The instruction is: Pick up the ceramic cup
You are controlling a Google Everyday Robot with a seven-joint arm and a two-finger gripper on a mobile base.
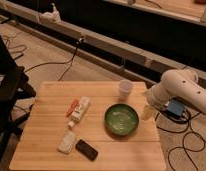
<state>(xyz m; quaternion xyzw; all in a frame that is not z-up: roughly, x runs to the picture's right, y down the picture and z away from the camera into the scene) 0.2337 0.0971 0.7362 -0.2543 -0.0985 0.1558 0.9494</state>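
- The gripper [147, 112] hangs at the table's right edge, just beside the green bowl [121, 120]; it is open.
- The smooth white arm [182, 89] curves in from the right, over the floor.
- The ceramic cup [125, 89], small, white and tapered, stands upright near the far edge, beyond the bowl and apart from it.
- The bowl is wide, round and glossy.
- The wooden table [46, 131] is pale and slatted, with bare room on its left side.
- A white tube [80, 110], what may be an orange marker [72, 106], a pale packet [67, 142] and a black slab [86, 149] lie left of the bowl.
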